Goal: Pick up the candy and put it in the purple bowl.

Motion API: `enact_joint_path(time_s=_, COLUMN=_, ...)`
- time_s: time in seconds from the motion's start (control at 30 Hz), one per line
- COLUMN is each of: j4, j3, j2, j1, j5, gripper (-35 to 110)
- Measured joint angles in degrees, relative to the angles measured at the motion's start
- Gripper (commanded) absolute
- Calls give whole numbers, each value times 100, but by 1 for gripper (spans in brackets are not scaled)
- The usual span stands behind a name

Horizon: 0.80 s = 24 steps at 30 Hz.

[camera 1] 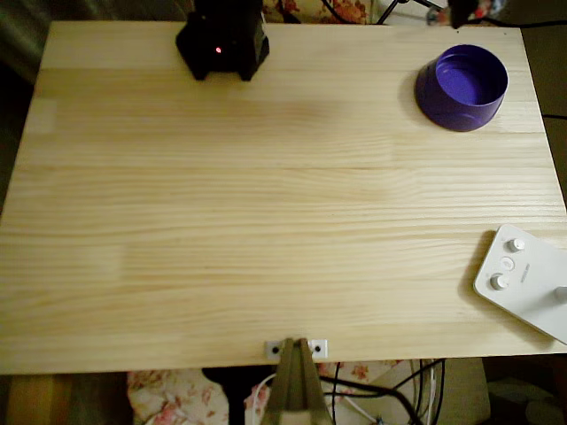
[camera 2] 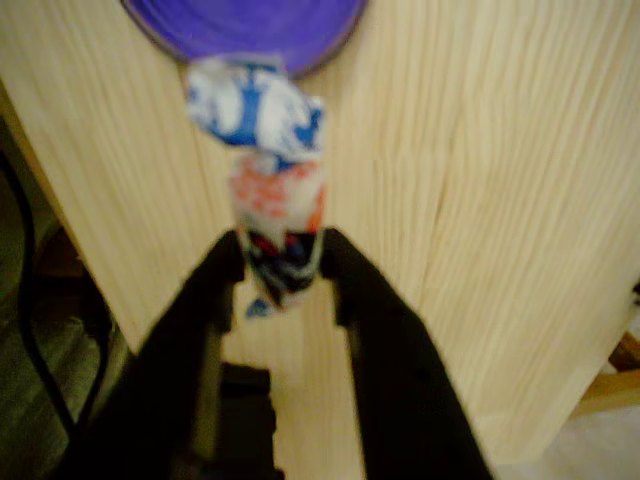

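**Desk:** What have you got in the jaws?

**Me:** On my wrist view the black two-finger gripper (camera 2: 282, 268) is clamped on the small wrapped candy (camera 2: 272, 210), red, dark blue and orange with pale twisted ends. Both fingers (camera 2: 365, 300) press its lower part from either side, and the rest sticks out past the tips, its blue-and-white twisted end uppermost in the picture.

**Desk:** And relative to the bowl?

**Me:** The round, deep purple plastic bowl (camera 2: 245, 25) sits at the top edge of that view, straight ahead of the candy. The wrapper's far end overlaps the bowl's rim in the picture. The candy hangs well clear of the table. The gripper points toward the bowl, with the pale wooden tabletop (camera 2: 500, 200) beneath it.

**Desk:** Overhead?

**Me:** There the purple bowl (camera 1: 462, 87) stands near the table's top right corner. Well left of it, along the same far edge, I see the arm's black base (camera 1: 222, 40) with a small red light. A white device with round knobs (camera 1: 523, 279) lies well below the bowl, at the table's (camera 1: 266, 221) right edge.
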Motion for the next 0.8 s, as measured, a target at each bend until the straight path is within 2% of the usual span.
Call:
enact_joint_path(time_s=0.47, j4=-501, j3=-1099, j2=-1670, j1=-308, j5=105, gripper=9)
enact_joint_path(time_s=0.8, j4=-606, j3=-1608, j2=-2224, j1=-185, j5=53, gripper=9)
